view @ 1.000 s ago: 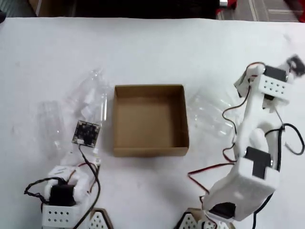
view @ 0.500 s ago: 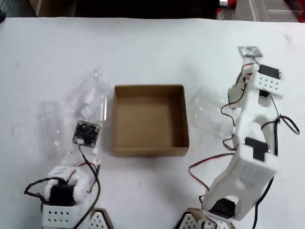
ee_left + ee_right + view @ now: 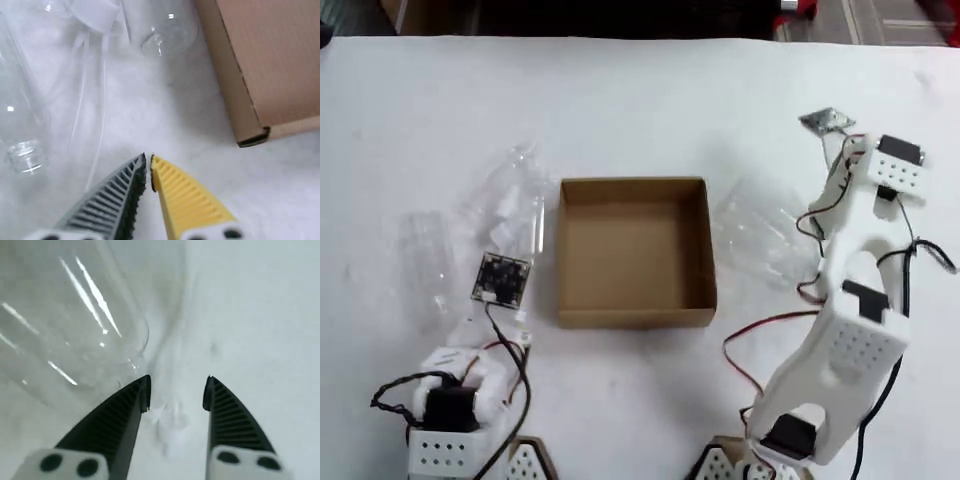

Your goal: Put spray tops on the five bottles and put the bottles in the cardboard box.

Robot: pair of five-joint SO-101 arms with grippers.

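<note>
The open cardboard box (image 3: pixel 635 250) sits mid-table, with nothing in it; its corner (image 3: pixel 265 65) is in the left wrist view. Clear bottles (image 3: pixel 510 200) lie on their sides left of the box, others (image 3: pixel 760 230) right of it. The left wrist view has a capless bottle neck (image 3: pixel 25 155), a bottle base (image 3: pixel 167 35) and a white spray top (image 3: pixel 95 10) with its thin tube. My left gripper (image 3: pixel 148 161) is shut, holding nothing, short of these. My right gripper (image 3: pixel 176 389) is open just above the table, a lying clear bottle (image 3: pixel 65 325) beside one finger.
The right arm (image 3: pixel 850 300) stretches along the table's right side, past the box. The left arm's base (image 3: pixel 445 420) sits at the near left edge. White tabletop lies bare beyond the box and between the arms.
The right arm has reached farther from the near edge and its wrist has turned toward the bottles right of the box. The left arm and the bottles have not moved.
</note>
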